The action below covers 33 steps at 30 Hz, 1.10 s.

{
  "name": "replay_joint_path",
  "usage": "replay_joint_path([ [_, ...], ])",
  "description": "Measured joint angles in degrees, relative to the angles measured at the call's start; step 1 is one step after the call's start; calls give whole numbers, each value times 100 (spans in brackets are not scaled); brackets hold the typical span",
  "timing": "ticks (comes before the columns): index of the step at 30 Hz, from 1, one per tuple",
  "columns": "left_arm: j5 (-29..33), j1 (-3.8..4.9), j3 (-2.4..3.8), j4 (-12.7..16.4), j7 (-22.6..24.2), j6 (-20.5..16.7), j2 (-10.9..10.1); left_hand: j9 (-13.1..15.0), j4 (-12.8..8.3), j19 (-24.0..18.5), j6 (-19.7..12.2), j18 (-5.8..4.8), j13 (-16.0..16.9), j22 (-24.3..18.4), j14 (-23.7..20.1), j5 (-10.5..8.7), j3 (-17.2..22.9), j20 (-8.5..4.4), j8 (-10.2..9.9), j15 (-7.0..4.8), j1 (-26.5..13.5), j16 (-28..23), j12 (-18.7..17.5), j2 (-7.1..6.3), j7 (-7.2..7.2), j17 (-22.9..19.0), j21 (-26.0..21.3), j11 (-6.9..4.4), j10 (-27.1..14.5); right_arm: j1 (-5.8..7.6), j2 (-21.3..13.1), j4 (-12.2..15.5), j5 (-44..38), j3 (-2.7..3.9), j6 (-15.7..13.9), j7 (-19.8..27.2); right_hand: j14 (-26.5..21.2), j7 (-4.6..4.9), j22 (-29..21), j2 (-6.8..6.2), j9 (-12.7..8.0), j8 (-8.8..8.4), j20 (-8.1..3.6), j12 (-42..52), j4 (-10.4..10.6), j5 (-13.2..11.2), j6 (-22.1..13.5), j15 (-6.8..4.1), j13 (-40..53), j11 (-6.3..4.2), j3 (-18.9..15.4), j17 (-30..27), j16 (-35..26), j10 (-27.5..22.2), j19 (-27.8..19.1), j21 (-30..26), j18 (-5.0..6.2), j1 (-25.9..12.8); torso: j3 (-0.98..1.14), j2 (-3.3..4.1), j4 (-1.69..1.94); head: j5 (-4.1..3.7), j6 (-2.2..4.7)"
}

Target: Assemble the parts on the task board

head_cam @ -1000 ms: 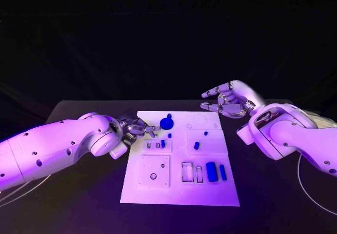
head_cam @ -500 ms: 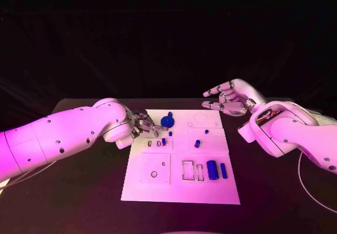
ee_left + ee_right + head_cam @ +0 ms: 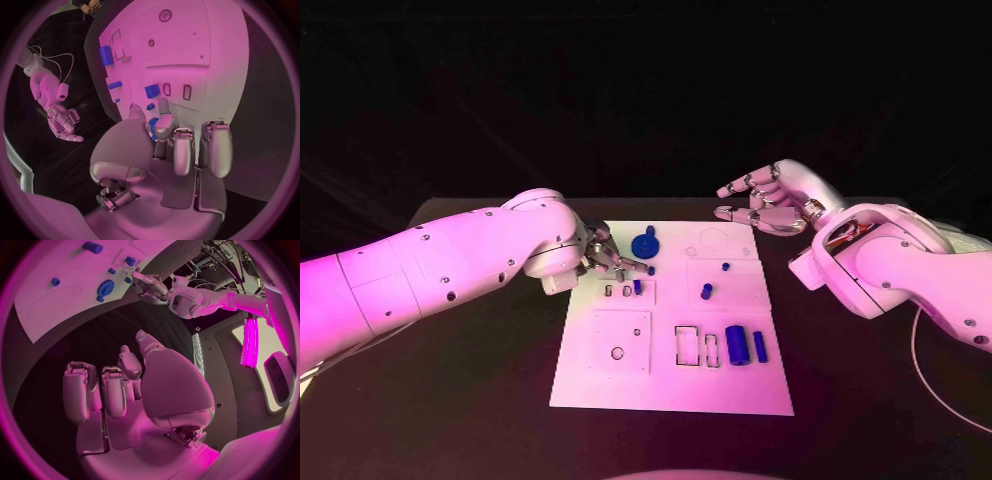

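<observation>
Head view: the left hand [image 3: 603, 258], fingers curled narrow, whether holding anything I cannot tell, hovers at the white board's [image 3: 668, 385] far-left slots beside the blue disc [image 3: 643, 245]. Right hand [image 3: 769, 200] waits spread, empty. Next likely: seating a peg squarely.

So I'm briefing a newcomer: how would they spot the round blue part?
Find the white task board mid-table. Near its far edge, beside the left hand, lies the round blue part: a wide disc, while the other blue pieces are slim.
</observation>
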Motion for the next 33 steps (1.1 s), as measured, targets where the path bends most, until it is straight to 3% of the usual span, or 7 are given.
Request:
replay_joint_path([
  [2,-36,3,0,-22,-16,52,28,13,0,0,-10,-88,14,0,0,0,0,0,18,0,-11,0,25,11,-10,0,25,-7,7,0,3,-3,0,0,8,-7,0,0,0,0,0,0,0,0,0,0,0,0,0,0,0,0,0,0,0,0,0,0,0,0,0,-1,-5],
  [28,-138,11,-28,-360,-76,560,411,153,0,0,-83,-88,61,-2,0,0,0,1,176,0,115,0,67,161,-41,-2,52,-27,27,0,45,-16,-4,-2,96,-46,0,1,-6,0,-1,0,0,0,0,0,-1,0,-8,0,0,4,-22,0,0,-34,0,0,1,4,0,-30,-77],
  [33,-138,11,-32,-407,-78,609,463,192,-24,0,-120,-88,60,-2,0,0,25,1,200,1,210,0,67,256,-37,-2,77,-27,27,0,52,-19,-4,-2,109,-48,0,1,-6,0,-2,0,0,0,0,0,-1,0,-8,0,0,4,-22,0,0,-34,0,0,1,6,0,-36,-88],
])
